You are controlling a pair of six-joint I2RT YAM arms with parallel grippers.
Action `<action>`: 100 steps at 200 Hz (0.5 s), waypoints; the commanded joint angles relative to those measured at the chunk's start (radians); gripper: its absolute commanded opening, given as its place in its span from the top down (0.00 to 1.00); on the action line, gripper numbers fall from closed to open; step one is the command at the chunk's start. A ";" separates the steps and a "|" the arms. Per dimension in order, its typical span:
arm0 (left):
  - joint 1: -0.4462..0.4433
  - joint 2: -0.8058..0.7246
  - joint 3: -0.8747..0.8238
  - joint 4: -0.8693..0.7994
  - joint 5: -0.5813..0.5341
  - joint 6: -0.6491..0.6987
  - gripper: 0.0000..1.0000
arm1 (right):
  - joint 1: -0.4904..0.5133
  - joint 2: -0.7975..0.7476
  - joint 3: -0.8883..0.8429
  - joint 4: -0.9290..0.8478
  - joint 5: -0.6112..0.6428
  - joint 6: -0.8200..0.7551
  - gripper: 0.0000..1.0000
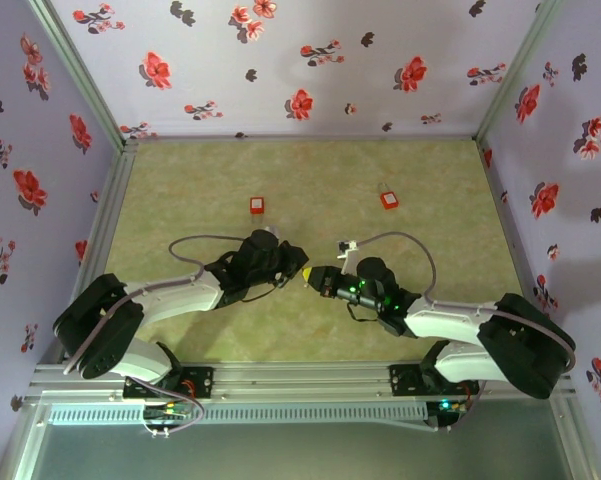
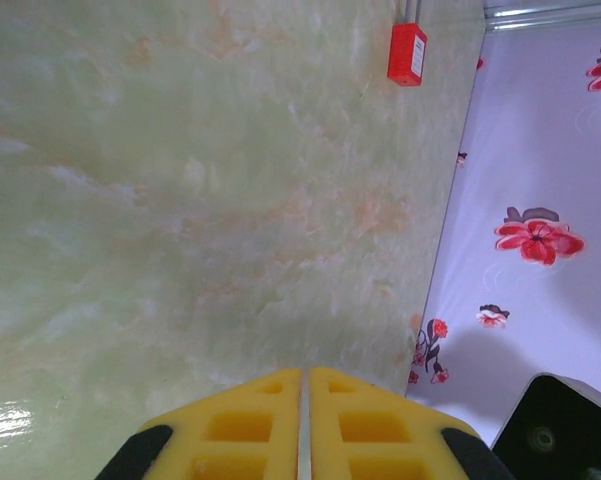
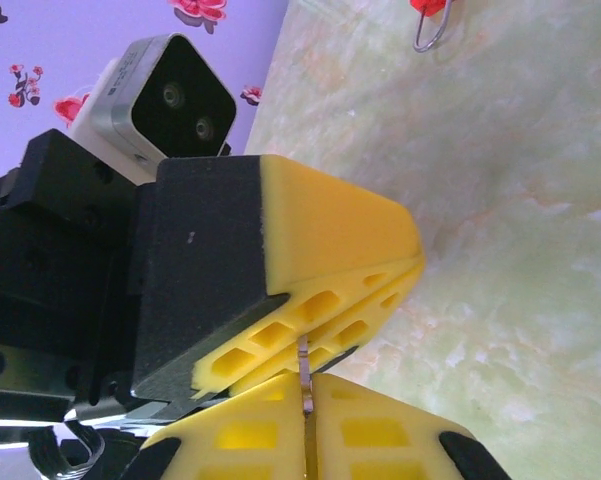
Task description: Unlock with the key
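Green marbled tabletop [image 1: 310, 335] inside flowered walls, seen from above: two red padlocks, one [image 1: 257, 205] left of centre and one [image 1: 389, 200] further right, the left one close to the left arm. Left gripper [image 1: 298, 272] and right gripper [image 1: 316, 277] tip to tip mid-table.

From the left wrist: yellow fingers [image 2: 240, 425] pressed together, a red padlock [image 2: 407, 53] far ahead by the wall.

From the right wrist: right gripper [image 3: 305, 430] clamped on a thin metal key [image 3: 304, 360], blade upright against the closed left gripper [image 3: 405, 268]. Left wrist camera [image 3: 165, 100] blocking much of the scene. Those left fingers pinch the key too.
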 commanded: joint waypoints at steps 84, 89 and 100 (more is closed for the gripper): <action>0.092 -0.137 -0.042 -0.059 -0.068 0.020 0.49 | 0.013 -0.113 0.057 -0.256 0.054 -0.059 1.00; 0.121 -0.163 -0.029 -0.110 -0.067 0.053 0.42 | 0.013 -0.129 0.070 -0.316 0.061 -0.075 1.00; 0.195 -0.206 0.039 -0.288 -0.060 0.174 0.31 | 0.013 -0.161 0.093 -0.428 0.080 -0.103 1.00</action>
